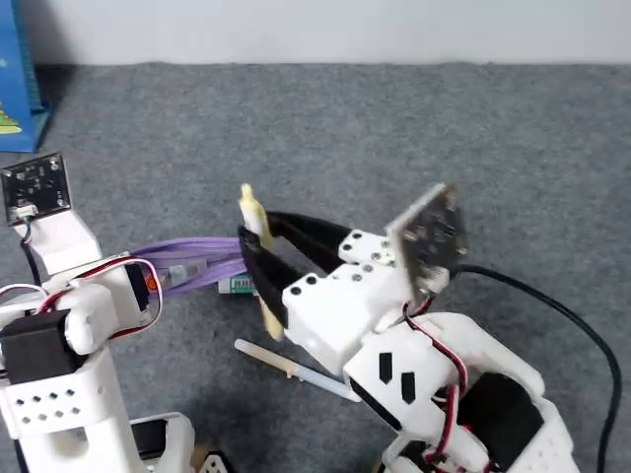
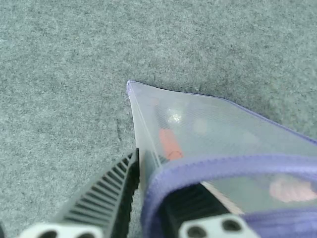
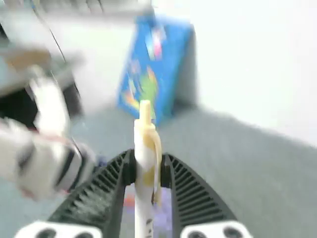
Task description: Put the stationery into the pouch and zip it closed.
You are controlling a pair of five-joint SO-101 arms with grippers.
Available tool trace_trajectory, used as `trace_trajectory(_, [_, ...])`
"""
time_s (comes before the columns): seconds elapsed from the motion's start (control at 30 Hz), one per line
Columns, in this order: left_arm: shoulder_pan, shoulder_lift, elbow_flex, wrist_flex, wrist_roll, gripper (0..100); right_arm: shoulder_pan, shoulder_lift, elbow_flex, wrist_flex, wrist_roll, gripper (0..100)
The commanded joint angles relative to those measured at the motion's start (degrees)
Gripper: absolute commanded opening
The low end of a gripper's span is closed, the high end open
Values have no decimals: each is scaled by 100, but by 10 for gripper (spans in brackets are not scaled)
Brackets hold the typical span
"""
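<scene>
The clear pouch (image 1: 192,266) with purple trim is held up over the grey carpet, and my left gripper (image 1: 148,281) is shut on its edge. In the left wrist view the pouch (image 2: 218,144) stretches away from the black fingers (image 2: 116,183), with an orange item (image 2: 170,144) inside. My right gripper (image 1: 258,264) is shut on a cream-yellow pen (image 1: 258,241), held upright beside the pouch's open end. The pen (image 3: 145,163) stands between the ribbed fingers (image 3: 185,193) in the right wrist view. A white pen (image 1: 296,370) lies on the carpet in front of the right arm.
A blue box (image 1: 18,89) stands at the far left by the wall; it appears as the blue box (image 3: 156,74) in the right wrist view. Open grey carpet (image 1: 394,128) spreads behind the arms. A black cable (image 1: 562,305) runs along the right.
</scene>
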Motion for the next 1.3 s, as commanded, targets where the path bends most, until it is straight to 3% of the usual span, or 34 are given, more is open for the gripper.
trace_trajectory(0.0, [0,-44,-57,53,62,12,-101,-40,132,-1270,-88,8])
trace_trajectory(0.2, [0,-44,-57,53,62,12,-92,-40,1327,-3495,-26,8])
trace_trajectory(0.43, [0,-44,-48,53,62,12,-84,-22,2831,-5640,905,8])
trace_trajectory(0.67, [9,-35,-48,53,62,12,-92,189,3912,-6589,1758,8])
trace_trajectory(0.8, [9,-26,-48,53,62,12,-136,92,4141,-6404,1855,23])
trace_trajectory(1.03, [0,-26,-48,53,62,12,-338,-901,4079,-4681,2163,225])
trace_trajectory(1.27, [0,-35,-57,53,62,12,-400,-1982,3798,-2747,2145,231])
